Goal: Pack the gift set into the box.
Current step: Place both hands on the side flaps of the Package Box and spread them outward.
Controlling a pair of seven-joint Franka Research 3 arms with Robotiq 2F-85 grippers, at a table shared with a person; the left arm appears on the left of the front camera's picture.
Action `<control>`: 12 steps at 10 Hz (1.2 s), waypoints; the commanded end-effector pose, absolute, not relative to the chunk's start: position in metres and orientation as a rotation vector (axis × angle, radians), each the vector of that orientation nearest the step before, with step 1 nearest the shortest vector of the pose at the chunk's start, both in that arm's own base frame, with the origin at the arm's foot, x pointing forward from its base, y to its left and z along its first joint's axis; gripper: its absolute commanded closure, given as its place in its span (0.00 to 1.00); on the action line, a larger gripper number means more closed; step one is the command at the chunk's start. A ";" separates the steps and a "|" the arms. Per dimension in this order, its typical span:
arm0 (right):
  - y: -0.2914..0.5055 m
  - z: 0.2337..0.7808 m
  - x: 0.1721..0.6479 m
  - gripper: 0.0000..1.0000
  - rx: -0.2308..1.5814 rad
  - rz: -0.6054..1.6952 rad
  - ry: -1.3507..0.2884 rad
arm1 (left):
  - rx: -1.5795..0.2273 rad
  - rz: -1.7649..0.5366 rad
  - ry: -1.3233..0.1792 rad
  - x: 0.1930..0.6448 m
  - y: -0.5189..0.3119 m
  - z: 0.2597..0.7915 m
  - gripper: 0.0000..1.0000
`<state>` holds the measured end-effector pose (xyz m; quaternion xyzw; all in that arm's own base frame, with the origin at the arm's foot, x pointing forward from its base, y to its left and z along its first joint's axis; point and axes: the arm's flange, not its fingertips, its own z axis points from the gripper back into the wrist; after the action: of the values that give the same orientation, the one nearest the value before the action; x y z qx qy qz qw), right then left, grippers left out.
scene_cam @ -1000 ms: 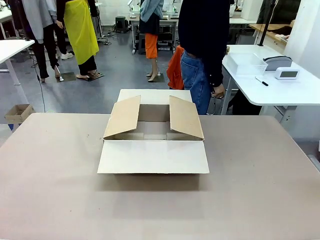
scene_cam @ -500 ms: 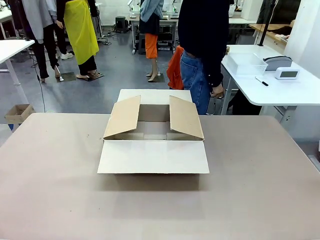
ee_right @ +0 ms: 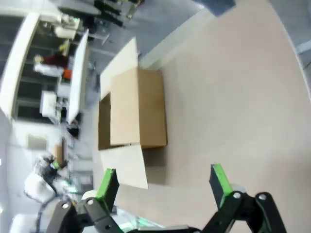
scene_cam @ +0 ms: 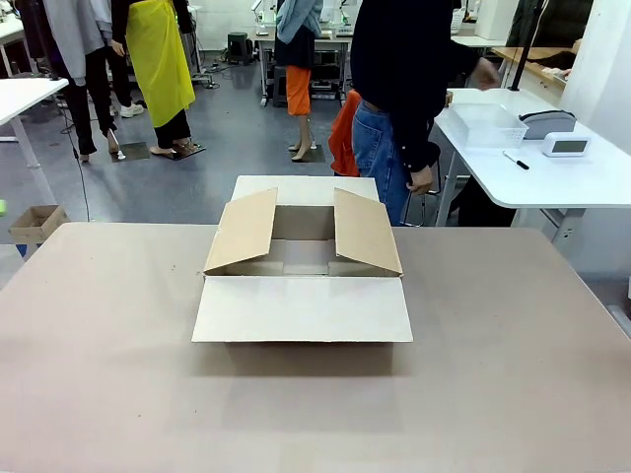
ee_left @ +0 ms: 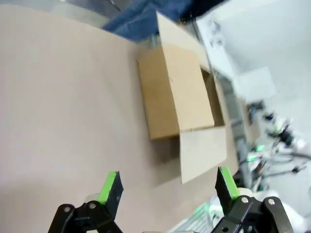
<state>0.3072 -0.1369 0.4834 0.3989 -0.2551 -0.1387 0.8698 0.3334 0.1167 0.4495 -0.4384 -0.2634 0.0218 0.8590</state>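
Box (scene_cam: 301, 258): one brown carton, standing open on the table (scene_cam: 108, 374).
Flaps: we count four, two folded outward. The near flap (scene_cam: 302, 308) lies flat toward us, the far flap (scene_cam: 306, 189) lies flat toward the person, and the two side flaps (scene_cam: 243, 231) slant up over the opening.
Inside the box: the strip of floor we can see is bare cardboard.
Left gripper (ee_left: 167, 177): released, green pads spread wide, holding nothing. It hangs over the table, well apart from the box.
Right gripper (ee_right: 163, 174): also released and holding nothing, well apart from the box on its other side.
Person (scene_cam: 404, 59): one, standing just beyond the box's far flap. One hand (scene_cam: 422, 179) hangs by the hip; the other hand (scene_cam: 483, 71) is raised and blurred.
Side table (scene_cam: 552, 182): one, white, beyond the box to its right. It carries one pale tray (scene_cam: 488, 126); we cannot tell what is in it.
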 end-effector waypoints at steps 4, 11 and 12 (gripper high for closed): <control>0.150 0.473 0.349 0.00 0.711 0.223 -0.561 | -0.555 -0.034 -0.287 0.388 -0.123 0.522 0.00; 0.217 0.474 0.309 0.00 0.640 0.410 -0.611 | -0.468 0.003 -0.299 0.403 -0.177 0.513 0.00; 0.217 0.474 0.309 0.00 0.640 0.410 -0.611 | -0.468 0.003 -0.299 0.403 -0.177 0.513 0.00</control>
<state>0.3112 0.2136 0.4753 0.3063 -0.2973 0.2070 0.8803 0.4076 -0.1800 0.5148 -0.2406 -0.1405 -0.0088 0.9604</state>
